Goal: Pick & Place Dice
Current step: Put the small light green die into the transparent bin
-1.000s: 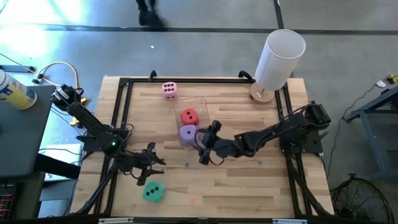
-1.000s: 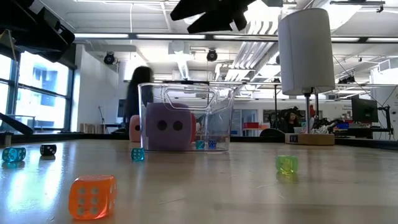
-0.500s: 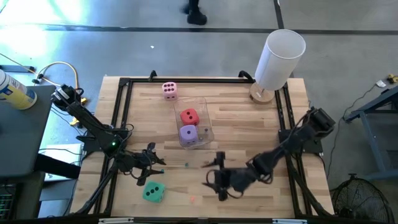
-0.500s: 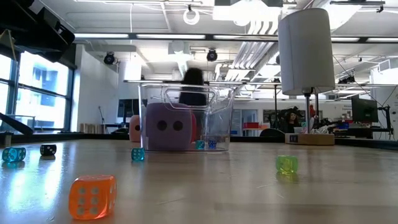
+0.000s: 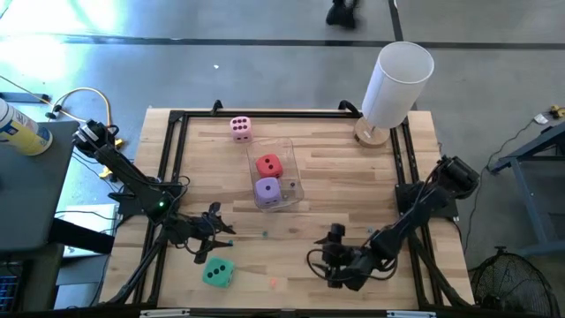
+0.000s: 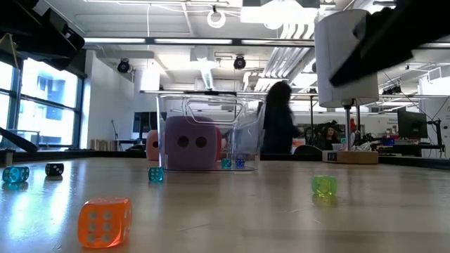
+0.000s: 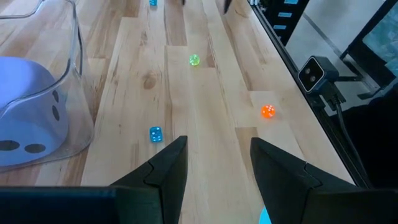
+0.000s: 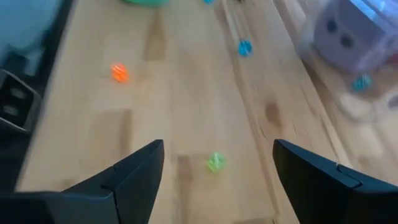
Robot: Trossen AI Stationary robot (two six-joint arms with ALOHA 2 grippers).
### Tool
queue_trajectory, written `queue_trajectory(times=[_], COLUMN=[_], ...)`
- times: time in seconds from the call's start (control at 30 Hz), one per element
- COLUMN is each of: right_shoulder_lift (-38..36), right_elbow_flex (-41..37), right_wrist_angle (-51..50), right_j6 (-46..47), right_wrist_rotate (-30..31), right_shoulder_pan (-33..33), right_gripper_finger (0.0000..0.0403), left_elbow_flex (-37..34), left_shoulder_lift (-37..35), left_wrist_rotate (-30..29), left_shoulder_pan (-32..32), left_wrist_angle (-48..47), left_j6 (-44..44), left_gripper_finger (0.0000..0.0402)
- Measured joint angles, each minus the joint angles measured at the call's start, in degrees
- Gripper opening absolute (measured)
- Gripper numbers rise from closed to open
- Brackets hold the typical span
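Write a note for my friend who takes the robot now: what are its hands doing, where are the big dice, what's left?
Left gripper: open, empty, above the green die.
Right gripper: open, empty, low near the table's front edge.
Done: red die and purple die sit in the clear box.
Left: pink die behind the box and the green die near the front edge lie on the table.

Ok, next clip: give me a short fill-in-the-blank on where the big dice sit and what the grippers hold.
1. The clear container holds the red die and the ____ die.
2. The pink die sits on the table ____ the container.
3. The left gripper is nearest the ____ die.
4. The right gripper, jaws open, holds ____.

Missing words: purple; outside; teal-green; nothing
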Motion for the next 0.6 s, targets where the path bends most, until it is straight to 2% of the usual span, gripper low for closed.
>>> queue_trajectory(times=[0.17,0.33,0.6], right_shoulder_lift=[0.0,0.0,0.5], right_elbow_flex=[-5.7,-10.1,-11.5], right_wrist_angle=[8.0,15.1,18.1], right_j6=[0.9,0.9,0.8], right_wrist_rotate=[-0.5,-4.6,-5.2], right_shoulder_pan=[-1.2,-2.3,-2.1], right_gripper_finger=[0.0293,0.0293,0.0293], left_elbow_flex=[0.0,0.0,0.0], left_shoulder_lift=[0.0,0.0,0.0], left_wrist_rotate=[0.0,0.0,0.0], left_shoulder_pan=[0.0,0.0,0.0], left_wrist_angle=[0.0,0.0,0.0], left_j6=[0.0,0.0,0.0], left_gripper_finger=[0.0168,0.0168,0.0168])
